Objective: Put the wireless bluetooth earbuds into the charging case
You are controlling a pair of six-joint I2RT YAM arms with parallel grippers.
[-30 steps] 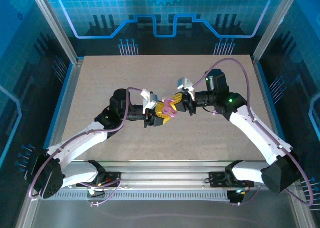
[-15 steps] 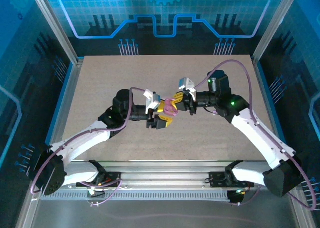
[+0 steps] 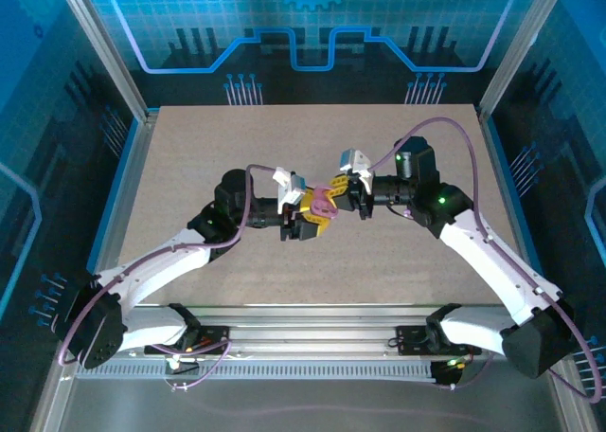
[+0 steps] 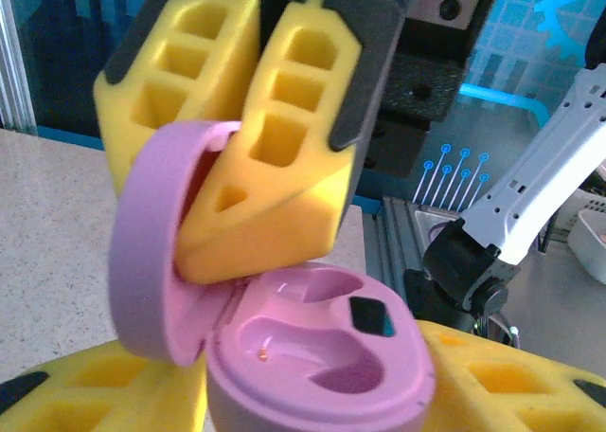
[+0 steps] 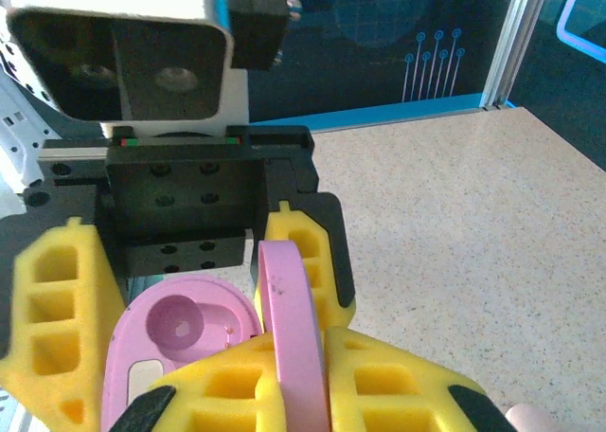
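The pink charging case point(image 3: 322, 205) is held up between both grippers over the middle of the table. My left gripper point(image 3: 307, 220) is closing on the case's base point(image 4: 317, 356), its yellow fingers point(image 4: 516, 385) on either side. The two wells in the base are empty, and a dark window sits beside them. My right gripper point(image 3: 333, 195) is shut on the open lid point(image 5: 294, 328), which stands upright on edge between its yellow pads point(image 5: 417, 385). In the left wrist view the lid point(image 4: 142, 252) is swung back to the left. The earbuds are out of view.
The speckled beige table point(image 3: 189, 157) lies under both arms, with metal frame posts point(image 3: 104, 58) and blue walls around it. A small pale pink rounded bit point(image 5: 535, 418) shows at the bottom right edge of the right wrist view; I cannot tell what it is.
Both arms have shifted slightly, the left gripper a little to the right. The case stays held between the two grippers with its lid open.
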